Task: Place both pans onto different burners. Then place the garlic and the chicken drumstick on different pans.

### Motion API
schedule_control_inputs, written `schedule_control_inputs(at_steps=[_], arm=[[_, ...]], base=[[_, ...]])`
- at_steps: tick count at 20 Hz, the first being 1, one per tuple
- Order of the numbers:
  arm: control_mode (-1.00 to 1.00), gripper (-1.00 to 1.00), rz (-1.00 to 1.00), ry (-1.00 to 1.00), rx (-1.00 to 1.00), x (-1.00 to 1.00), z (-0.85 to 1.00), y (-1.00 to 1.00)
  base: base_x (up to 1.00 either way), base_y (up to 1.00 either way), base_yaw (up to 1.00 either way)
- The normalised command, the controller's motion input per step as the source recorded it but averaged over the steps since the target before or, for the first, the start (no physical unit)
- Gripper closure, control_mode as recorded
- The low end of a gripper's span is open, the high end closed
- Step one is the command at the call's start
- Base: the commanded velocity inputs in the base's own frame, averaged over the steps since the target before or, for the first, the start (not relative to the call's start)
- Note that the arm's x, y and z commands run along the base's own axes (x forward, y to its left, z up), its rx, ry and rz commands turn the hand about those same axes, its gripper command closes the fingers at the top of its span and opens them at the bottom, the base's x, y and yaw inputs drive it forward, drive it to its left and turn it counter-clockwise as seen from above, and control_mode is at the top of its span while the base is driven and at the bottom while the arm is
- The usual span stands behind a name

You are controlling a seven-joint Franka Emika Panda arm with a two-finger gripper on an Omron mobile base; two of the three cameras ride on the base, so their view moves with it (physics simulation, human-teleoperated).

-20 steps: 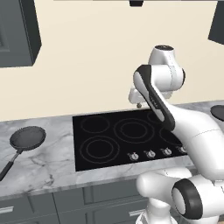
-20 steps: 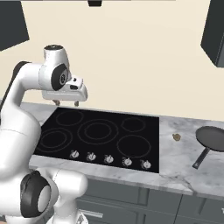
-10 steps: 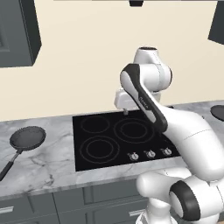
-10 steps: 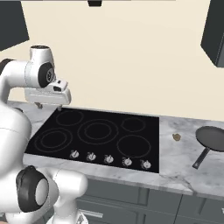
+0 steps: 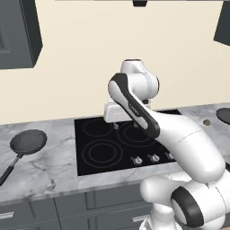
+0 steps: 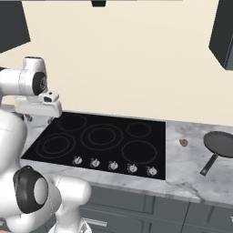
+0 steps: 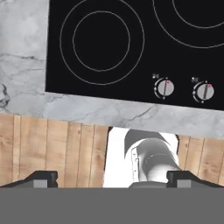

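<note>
— What changed?
— I swung the tool (image 5: pixel 116 126) leftward across the cooktop (image 5: pixel 108 152), jaws spread wide, carrying nothing; one pan (image 5: pixel 28 142) sat at nine o'clock on the surface (image 5: pixel 45 170); the other pan (image 6: pixel 220 144) at three, a small brown lump (image 6: pixel 184 143) beside it; nothing placed.

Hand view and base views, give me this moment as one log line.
hand: open, empty, above cooktop | pans: both on counter | burners: bare

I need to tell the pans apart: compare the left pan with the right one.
The left pan sits on the counter left of the cooktop; the right pan sits to its right. The left pan's inside looks speckled, the right pan's smooth. Both are dark, round, black-handled, and off the burners.
</note>
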Motion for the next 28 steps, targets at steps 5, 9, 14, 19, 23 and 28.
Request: schedule_control_inputs(at_steps=[5,9,14,19,23,28], arm=[[-1.00,-1.00,0.00,0.09,0.00,-0.05,-0.41,0.33],[-1.00,-1.00,0.00,0.00,0.00,-0.13,-0.17,0.32],[-1.00,-1.00,0.00,-0.06,-0.01,-0.03,-0.26,0.59],[-1.00,-1.00,-0.01,-0.01,0.00,0.10,-0.24,0.69],[-1.00,-1.00,-0.01,0.02,0.00,0.23,-0.18,0.60],[-1.00,-1.00,0.00,0.00,0.00,0.13,-0.18,0.46]], base=[[0.00,0.00,0.00],[0.00,0.00,0.00],[0.00,0.00,0.00],[0.00,0.00,0.00],[0.00,0.00,0.00],[0.00,0.00,0.00]])
